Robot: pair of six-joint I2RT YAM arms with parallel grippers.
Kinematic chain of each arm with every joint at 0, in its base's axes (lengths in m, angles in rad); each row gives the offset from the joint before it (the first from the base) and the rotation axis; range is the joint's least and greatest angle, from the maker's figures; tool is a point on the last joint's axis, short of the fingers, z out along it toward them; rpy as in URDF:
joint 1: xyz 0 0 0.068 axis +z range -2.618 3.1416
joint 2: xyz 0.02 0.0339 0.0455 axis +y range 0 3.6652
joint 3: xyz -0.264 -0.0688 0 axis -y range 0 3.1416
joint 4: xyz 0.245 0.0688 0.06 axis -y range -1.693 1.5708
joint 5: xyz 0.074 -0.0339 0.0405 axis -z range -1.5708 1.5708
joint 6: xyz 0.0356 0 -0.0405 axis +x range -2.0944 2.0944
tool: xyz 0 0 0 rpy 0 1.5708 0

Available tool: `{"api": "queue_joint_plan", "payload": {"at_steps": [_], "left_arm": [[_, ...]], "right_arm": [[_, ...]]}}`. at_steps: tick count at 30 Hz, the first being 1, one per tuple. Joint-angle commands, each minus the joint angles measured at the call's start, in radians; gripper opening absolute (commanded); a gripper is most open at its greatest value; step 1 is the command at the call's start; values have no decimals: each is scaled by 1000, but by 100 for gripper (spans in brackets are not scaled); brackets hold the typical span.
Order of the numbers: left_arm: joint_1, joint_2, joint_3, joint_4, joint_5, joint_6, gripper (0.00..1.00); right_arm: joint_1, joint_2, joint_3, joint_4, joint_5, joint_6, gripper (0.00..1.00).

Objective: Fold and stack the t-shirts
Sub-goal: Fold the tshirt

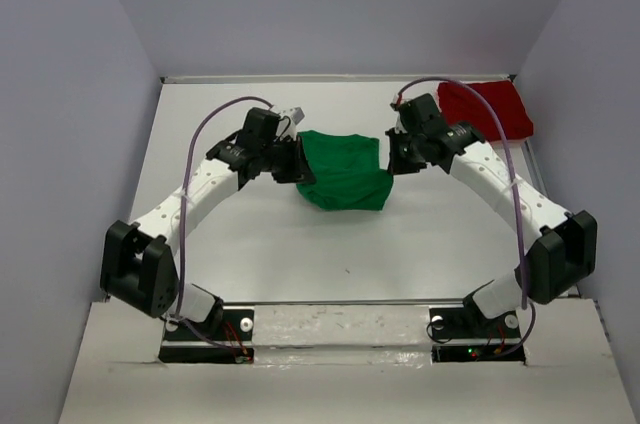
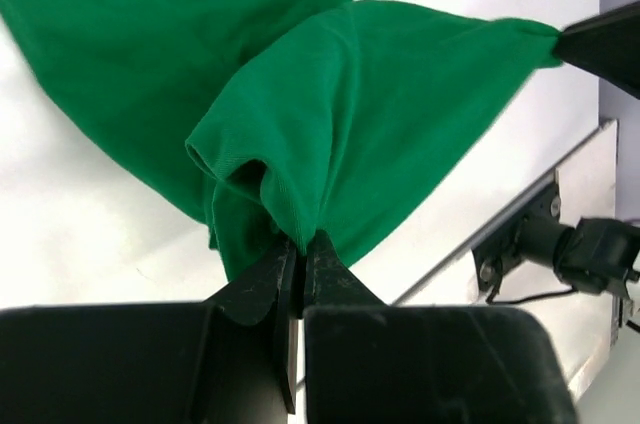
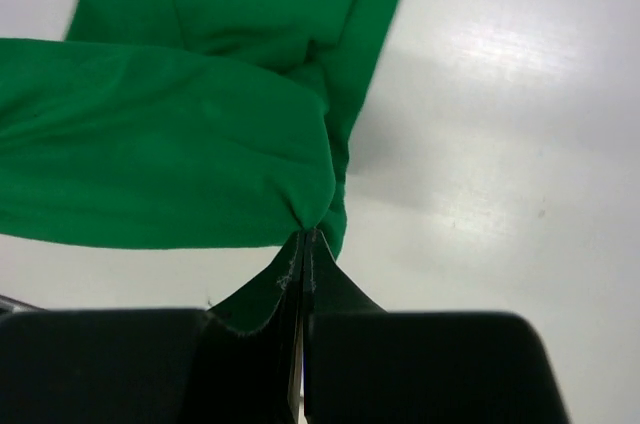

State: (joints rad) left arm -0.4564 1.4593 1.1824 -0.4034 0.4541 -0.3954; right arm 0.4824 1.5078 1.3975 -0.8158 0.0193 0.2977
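Folding step: left end effector (image 2: 300, 244) and right end effector (image 3: 308, 239) are both pinched closed on green t-shirt (image 1: 345, 169) corners. The red t-shirt (image 1: 487, 109) lies to its far right. Next move, likely: lay the held edge over evenly.

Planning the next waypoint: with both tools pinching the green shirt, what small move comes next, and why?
Probably lower both together, laying the green t-shirt flat on the table. The left tool and right tool are shut on opposite edges, and the cloth sags bunched between them, not yet folded neatly.
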Motion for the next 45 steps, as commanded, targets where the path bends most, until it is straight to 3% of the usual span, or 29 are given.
{"api": "queue_joint_plan", "payload": {"at_steps": [1, 12, 27, 29, 30, 31, 32, 33, 36, 38, 43, 44, 45], "left_arm": [[-65, -191, -121, 63, -14, -111, 0], [-148, -502, -410, 63, -45, -250, 0], [-177, -680, -544, 17, -45, -341, 0], [-186, -701, -553, 12, -42, -373, 0], [-192, -715, -558, 9, -45, -388, 0], [-208, -744, -563, -3, -63, -425, 3], [-215, -779, -552, -37, -90, -447, 24], [-225, -801, -547, -51, -115, -466, 40], [-243, -846, -502, -145, -210, -519, 76], [-246, -847, -480, -184, -239, -517, 84], [-248, -850, -452, -249, -273, -528, 88], [-249, -855, -451, -244, -284, -525, 88], [-249, -849, -446, -235, -298, -517, 88]], "right_arm": [[77, -116, -90, -49, 30, 95, 0], [278, -242, -256, -105, 110, 288, 0], [404, -248, -282, -166, 136, 376, 0], [433, -247, -276, -199, 159, 409, 14], [447, -245, -273, -209, 180, 420, 28], [473, -241, -267, -220, 194, 449, 34], [482, -242, -270, -227, 202, 454, 44], [482, -245, -275, -223, 197, 454, 48], [495, -245, -288, -215, 189, 466, 55], [507, -244, -281, -227, 214, 477, 56], [507, -210, -223, -229, 257, 431, 56], [507, -196, -215, -229, 261, 431, 55], [507, -166, -206, -211, 272, 405, 46]]}}
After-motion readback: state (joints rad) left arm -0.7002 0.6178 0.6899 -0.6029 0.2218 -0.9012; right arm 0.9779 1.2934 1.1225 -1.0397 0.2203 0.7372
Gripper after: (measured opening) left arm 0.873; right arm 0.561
